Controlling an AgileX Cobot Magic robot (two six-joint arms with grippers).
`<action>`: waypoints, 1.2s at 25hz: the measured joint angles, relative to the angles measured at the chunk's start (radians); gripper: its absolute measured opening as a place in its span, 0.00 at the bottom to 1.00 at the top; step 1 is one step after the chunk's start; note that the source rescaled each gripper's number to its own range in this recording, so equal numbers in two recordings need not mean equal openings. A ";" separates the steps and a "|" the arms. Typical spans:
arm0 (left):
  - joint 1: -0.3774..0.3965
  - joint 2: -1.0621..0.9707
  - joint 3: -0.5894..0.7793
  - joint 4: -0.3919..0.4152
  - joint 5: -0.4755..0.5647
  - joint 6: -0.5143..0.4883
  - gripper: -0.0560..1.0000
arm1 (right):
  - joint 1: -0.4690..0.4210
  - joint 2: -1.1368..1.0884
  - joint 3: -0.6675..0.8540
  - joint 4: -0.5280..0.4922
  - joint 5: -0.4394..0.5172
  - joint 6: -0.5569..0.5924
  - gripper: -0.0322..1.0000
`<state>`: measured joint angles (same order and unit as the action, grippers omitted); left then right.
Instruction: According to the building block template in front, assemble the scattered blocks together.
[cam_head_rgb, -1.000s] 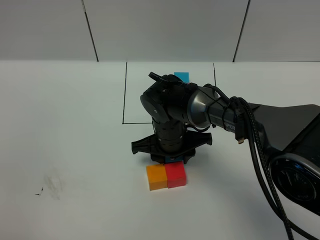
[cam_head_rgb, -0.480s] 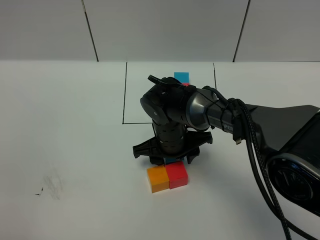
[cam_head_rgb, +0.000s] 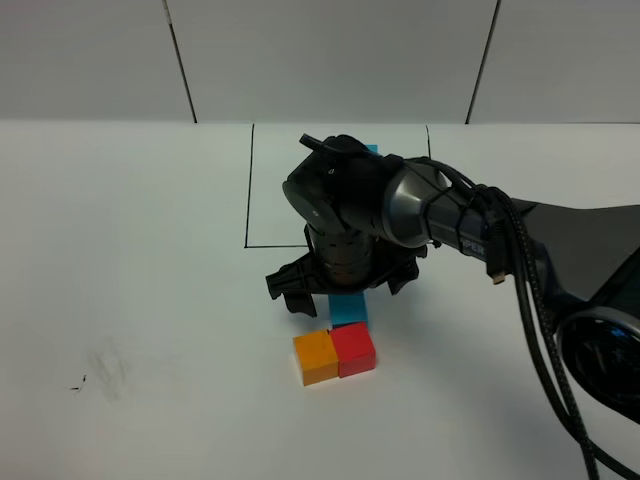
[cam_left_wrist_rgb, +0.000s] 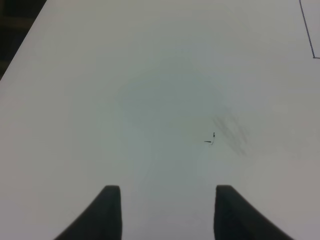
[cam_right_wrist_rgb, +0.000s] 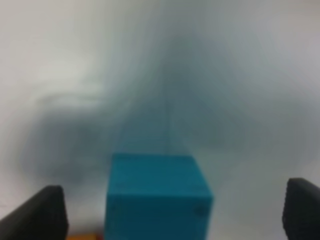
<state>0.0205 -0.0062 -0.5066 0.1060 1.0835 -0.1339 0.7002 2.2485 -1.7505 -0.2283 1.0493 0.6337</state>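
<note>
We see the right gripper (cam_right_wrist_rgb: 172, 210) spread wide, clear of the small cyan-blue cube (cam_head_rgb: 349, 309), which touches the red cube (cam_head_rgb: 353, 350) at its 12 o'clock; the orange cube (cam_head_rgb: 315, 357) adjoins at 9. Our left gripper (cam_left_wrist_rgb: 166, 207) hangs spread apart above the bare white table (cam_left_wrist_rgb: 150, 75).

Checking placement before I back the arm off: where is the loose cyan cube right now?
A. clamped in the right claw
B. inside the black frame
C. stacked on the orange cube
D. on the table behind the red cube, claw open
D: the cyan cube sits on the table against the red cube, and the right claw stands wide open around it.
</note>
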 joint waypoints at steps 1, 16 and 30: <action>0.000 0.000 0.000 0.000 0.000 0.000 0.05 | 0.000 -0.020 0.000 -0.014 0.000 -0.003 0.87; 0.000 0.000 0.000 0.000 0.000 0.000 0.05 | -0.001 -0.477 -0.013 -0.312 -0.013 -0.522 0.86; 0.000 0.000 0.000 0.000 0.000 0.000 0.05 | -0.249 -0.989 -0.013 -0.486 0.166 -0.785 1.00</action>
<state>0.0205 -0.0062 -0.5066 0.1060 1.0835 -0.1339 0.4512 1.2590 -1.7639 -0.7140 1.2156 -0.1516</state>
